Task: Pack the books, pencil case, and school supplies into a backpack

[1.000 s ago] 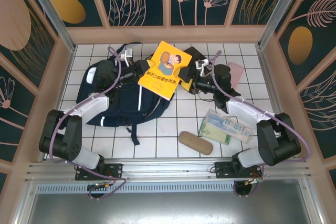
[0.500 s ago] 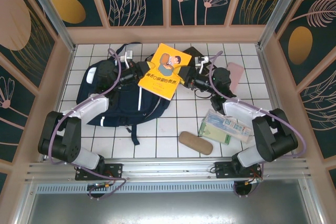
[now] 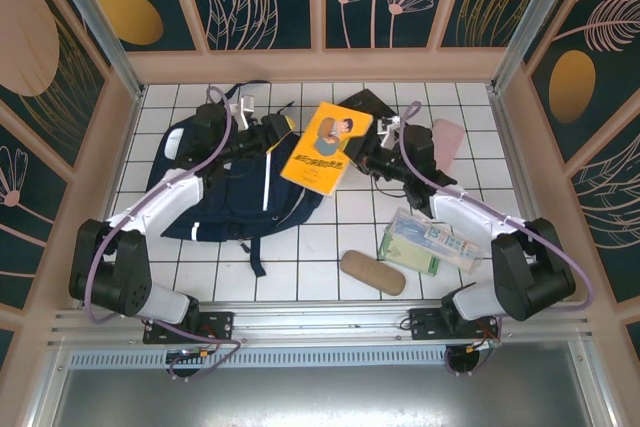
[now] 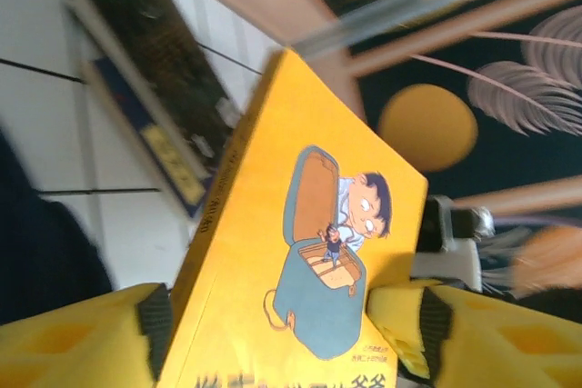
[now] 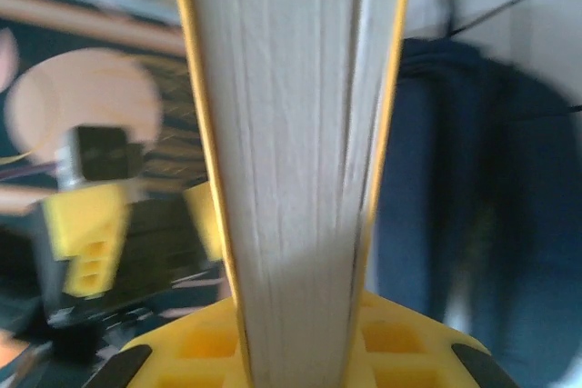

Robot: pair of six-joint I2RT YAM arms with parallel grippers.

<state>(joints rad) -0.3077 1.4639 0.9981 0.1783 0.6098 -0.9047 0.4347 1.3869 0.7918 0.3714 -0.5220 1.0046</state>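
Observation:
The yellow book with a cartoon figure (image 3: 326,147) hangs tilted over the backpack's right edge. My right gripper (image 3: 362,155) is shut on it, and its page edge (image 5: 291,134) stands between the jaws of the right gripper (image 5: 296,352). My left gripper (image 3: 275,132) is open at the book's left side. In the left wrist view the book's cover (image 4: 309,252) lies across the wide gap of the left gripper (image 4: 291,333). The navy backpack (image 3: 230,187) lies at the left, seen too as backpack fabric (image 5: 491,206). Dark books (image 3: 368,105) lie at the back, also the dark books (image 4: 164,70).
A pink pouch (image 3: 449,137) lies at the right back. A pale green-white packet (image 3: 432,242) and a tan oblong case (image 3: 373,272) lie on the white tiled table (image 3: 300,267) at the front right. Wooden walls close in the table.
My right gripper has shut on the yellow book and my left gripper has opened off it. The book has shifted a little to the right and turned more upright.

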